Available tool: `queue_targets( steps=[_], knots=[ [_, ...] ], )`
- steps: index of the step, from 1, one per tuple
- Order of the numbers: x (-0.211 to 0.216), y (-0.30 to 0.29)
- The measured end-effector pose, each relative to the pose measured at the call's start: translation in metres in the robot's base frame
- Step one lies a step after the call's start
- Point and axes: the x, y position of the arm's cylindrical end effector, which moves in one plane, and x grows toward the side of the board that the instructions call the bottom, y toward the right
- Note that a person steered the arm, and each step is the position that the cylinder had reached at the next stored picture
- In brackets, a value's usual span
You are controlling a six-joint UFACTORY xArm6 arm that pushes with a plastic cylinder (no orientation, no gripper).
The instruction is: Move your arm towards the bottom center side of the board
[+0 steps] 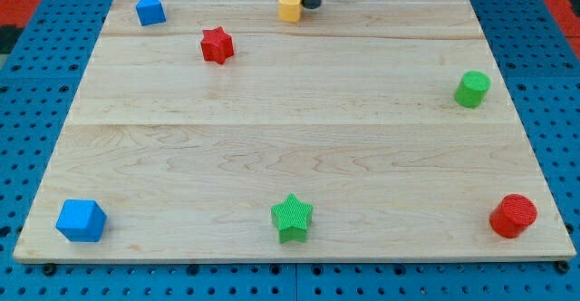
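Blocks along the bench's [290,138] bottom edge: blue cube [81,220], green star [292,218], red cylinder [514,216]. Farther: green cylinder [471,89], red star [217,44], blue block [150,10]. My tip [311,6], rod upright, touches the yellow block [289,5] at top centre; no fingers exist.

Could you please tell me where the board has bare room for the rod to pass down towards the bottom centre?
The broad middle is free, bordered by the red star above, the green cylinder at the view's right and the green star below. It is crowded at the top edge, where my tip sits beside the yellow block.
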Motion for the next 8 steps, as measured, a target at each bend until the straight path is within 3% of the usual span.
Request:
queue_targets(
  steps=[2, 3, 5, 8],
  knots=[
    [0.002, 0.006],
    [0.038, 0.065],
    [0.071, 0.085],
    [0.201, 0.087]
  ],
)
